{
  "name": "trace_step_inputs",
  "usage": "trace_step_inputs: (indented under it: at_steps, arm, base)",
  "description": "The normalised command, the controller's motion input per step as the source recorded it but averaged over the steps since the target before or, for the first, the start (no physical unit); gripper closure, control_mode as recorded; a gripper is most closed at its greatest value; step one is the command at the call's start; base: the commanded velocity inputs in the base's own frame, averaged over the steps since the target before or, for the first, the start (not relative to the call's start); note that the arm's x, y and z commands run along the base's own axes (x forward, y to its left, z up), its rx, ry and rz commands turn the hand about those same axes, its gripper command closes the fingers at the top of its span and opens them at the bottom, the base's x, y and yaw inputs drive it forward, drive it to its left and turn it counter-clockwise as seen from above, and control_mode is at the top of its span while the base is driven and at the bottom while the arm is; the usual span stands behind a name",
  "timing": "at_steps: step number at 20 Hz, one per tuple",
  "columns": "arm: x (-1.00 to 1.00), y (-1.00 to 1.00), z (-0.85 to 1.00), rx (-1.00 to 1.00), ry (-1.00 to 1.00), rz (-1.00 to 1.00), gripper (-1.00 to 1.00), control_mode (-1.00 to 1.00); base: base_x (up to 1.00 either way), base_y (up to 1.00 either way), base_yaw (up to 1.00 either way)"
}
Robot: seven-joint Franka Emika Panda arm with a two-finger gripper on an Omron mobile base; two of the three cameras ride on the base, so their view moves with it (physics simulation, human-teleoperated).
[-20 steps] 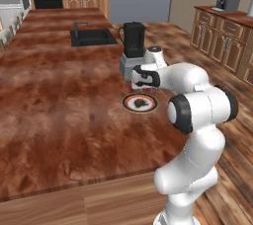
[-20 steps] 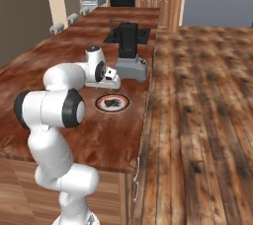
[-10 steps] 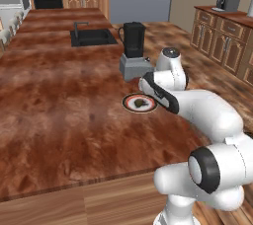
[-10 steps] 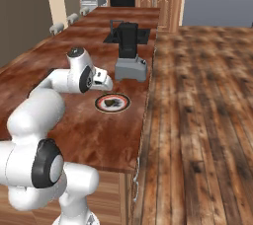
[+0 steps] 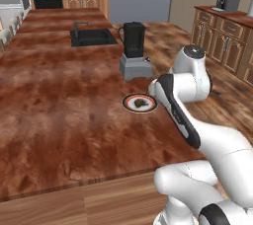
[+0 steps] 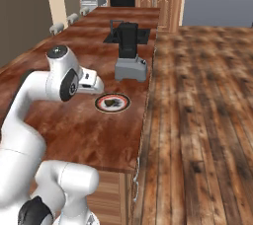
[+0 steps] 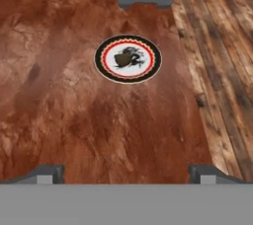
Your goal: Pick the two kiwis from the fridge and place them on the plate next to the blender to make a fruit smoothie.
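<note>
- A small brown kiwi (image 7: 123, 59) lies on the orange-rimmed plate (image 7: 150, 71), in the middle of its white centre.
- The plate sits flat on the reddish-brown tabletop (image 5: 59, 105), just in front of the blender (image 5: 133, 51) and its grey base.
- The tool (image 7: 126, 173) hangs above the tabletop, well back from the plate, its two fingertips (image 7: 44, 174) spread wide and holding nothing.
- A dark sink (image 5: 91, 36) is set into the tabletop beyond the blender.

Base views flanking; hand view down at plate (image 7: 128, 58)
</note>
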Motion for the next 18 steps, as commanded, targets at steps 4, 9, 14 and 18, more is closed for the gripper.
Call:
trace_step_inputs:
  at_steps: [4, 9, 14, 18]
  arm:
    - [-1.0, 0.0, 0.08, -0.01, 0.0, 0.09, -1.0, -1.0]
    - [-0.8, 0.02, -0.01, -0.01, 0.0, 0.11, -1.0, 1.0]
    - [0.0, 0.0, 0.0, 0.0, 0.0, 0.0, -1.0, 1.0]
    - [0.0, 0.0, 0.0, 0.0, 0.0, 0.0, -1.0, 1.0]
  base:
    - [0.0, 0.0, 0.0]
    - [-0.2, 0.0, 0.04]
    - [-1.0, 0.47, 0.51]
    - [-0.89, 0.98, 0.61]
